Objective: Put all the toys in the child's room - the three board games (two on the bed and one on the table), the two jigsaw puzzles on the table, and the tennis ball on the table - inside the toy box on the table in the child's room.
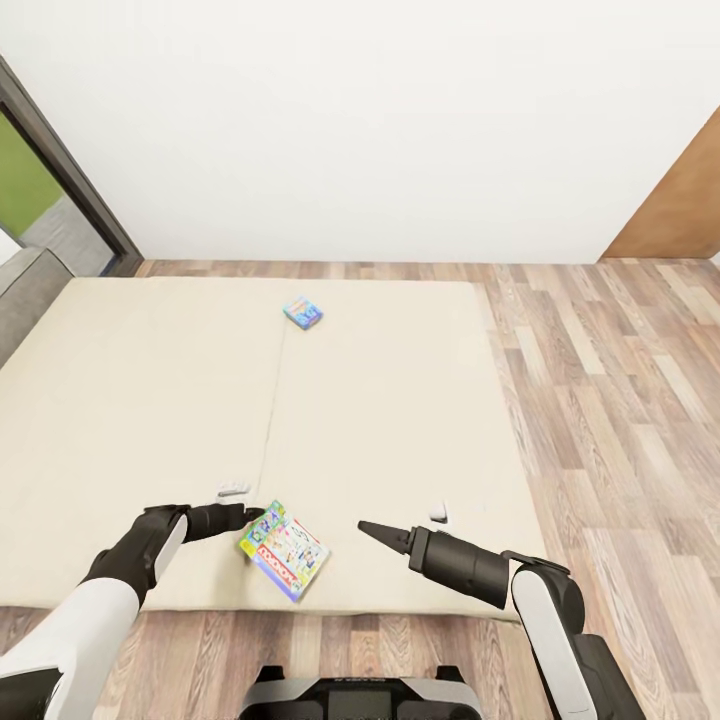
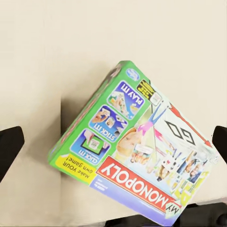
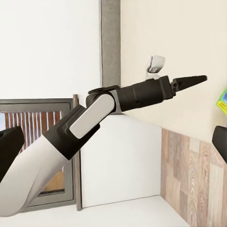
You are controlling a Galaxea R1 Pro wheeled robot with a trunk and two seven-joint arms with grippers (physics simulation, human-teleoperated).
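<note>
Green-edged board game [image 2: 137, 163] is reading "MY MONOPOLY" in white on a red band across the lid, with a "GO" arrow graphic beside it. Green side panel is showing "PLAY IT!", "STICK IT!" and "Make YOUR own game!" on a yellow tag. Small blue maker's logo near one corner, too small to read.

That box is lying on the bed [image 1: 150, 400], at the near edge just in front of the robot, and in the left wrist view it is sitting tilted with one corner raised off the cream top. A second, blue board game [image 1: 302, 313] is lying flat well apart from it, near the far edge of the bed by the white wall; its print is not legible.

Left gripper [image 1: 255, 515] is hovering at the green corner of the Monopoly box. In the left wrist view its dark fingers [image 2: 9, 146] are standing wide apart on either side of the box, not visibly gripping it; whether a tip is touching the box, can't tell.

Right gripper [image 1: 375, 531] is hanging over the bed just beside the box, to its right, holding nothing; its fingers are standing wide apart. Wood-plank floor [image 1: 620, 400] is running along the bed's right side.
</note>
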